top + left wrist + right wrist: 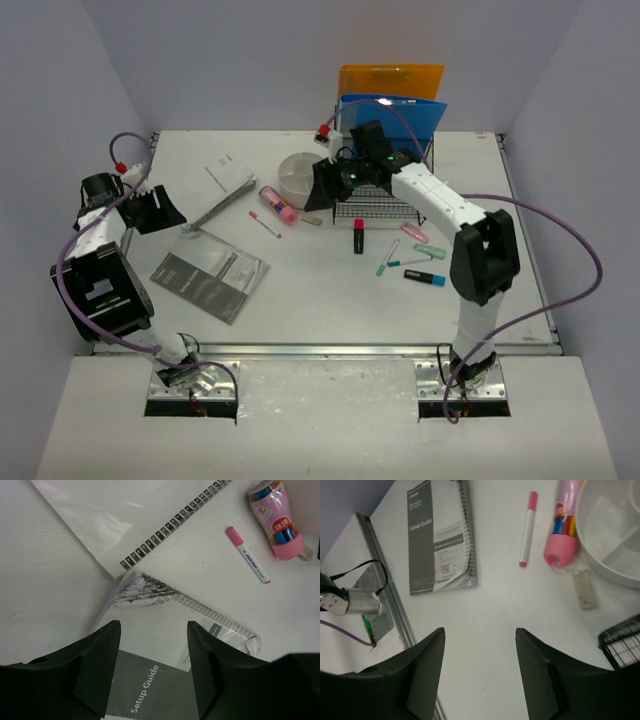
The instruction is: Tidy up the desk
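The desk (320, 300) is a white tabletop with loose stationery on it. My left gripper (160, 210) hovers at the left side, open and empty, above a grey Setup Guide booklet (150, 690) and a crumpled spiral-bound sheet (150, 592). My right gripper (320, 188) hangs open over bare desk near the white divided bowl (300, 175), holding nothing. In the right wrist view the right gripper (479, 630) has a pink marker (527, 530), a pink tube (562, 525) and a small eraser (584, 589) ahead of it. The left gripper (154, 625) shows bare jaws.
A black wire rack (375, 205) holds orange and blue folders (392, 100) at the back. A red highlighter (358, 236), green pens (390, 260) and a blue highlighter (425, 277) lie at the right. A silver rail (320, 349) runs along the near edge.
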Motion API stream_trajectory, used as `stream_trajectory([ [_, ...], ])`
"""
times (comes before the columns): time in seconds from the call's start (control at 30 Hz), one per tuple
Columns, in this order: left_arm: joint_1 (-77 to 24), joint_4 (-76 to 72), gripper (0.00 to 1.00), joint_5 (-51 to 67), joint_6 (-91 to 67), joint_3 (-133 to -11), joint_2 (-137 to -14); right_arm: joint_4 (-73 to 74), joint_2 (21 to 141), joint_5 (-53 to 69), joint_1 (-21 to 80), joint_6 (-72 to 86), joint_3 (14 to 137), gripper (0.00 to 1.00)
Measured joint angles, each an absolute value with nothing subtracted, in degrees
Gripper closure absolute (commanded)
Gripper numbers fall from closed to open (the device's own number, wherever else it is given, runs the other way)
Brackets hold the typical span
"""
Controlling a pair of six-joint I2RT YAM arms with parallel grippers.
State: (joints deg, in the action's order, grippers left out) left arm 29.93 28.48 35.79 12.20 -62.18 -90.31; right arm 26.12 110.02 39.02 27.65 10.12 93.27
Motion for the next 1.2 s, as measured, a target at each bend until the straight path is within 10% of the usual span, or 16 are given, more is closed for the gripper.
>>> stream_trajectory([
  [0.63,34.7,31.6,0.44,39.7,17.1,-58.5,-84.3,21.9,146.8,43.1,44.5,19.8,116.8,0.41],
  [0.9,35.0,31.0,0.44,39.1,17.1,-58.1,-82.7,18.9,144.4,44.3,44.2,17.3,108.7,0.98],
  [1.2,34.7,32.4,0.47,40.6,21.6,-59.7,-88.9,18.4,132.5,43.5,44.3,10.7,90.1,1.0],
])
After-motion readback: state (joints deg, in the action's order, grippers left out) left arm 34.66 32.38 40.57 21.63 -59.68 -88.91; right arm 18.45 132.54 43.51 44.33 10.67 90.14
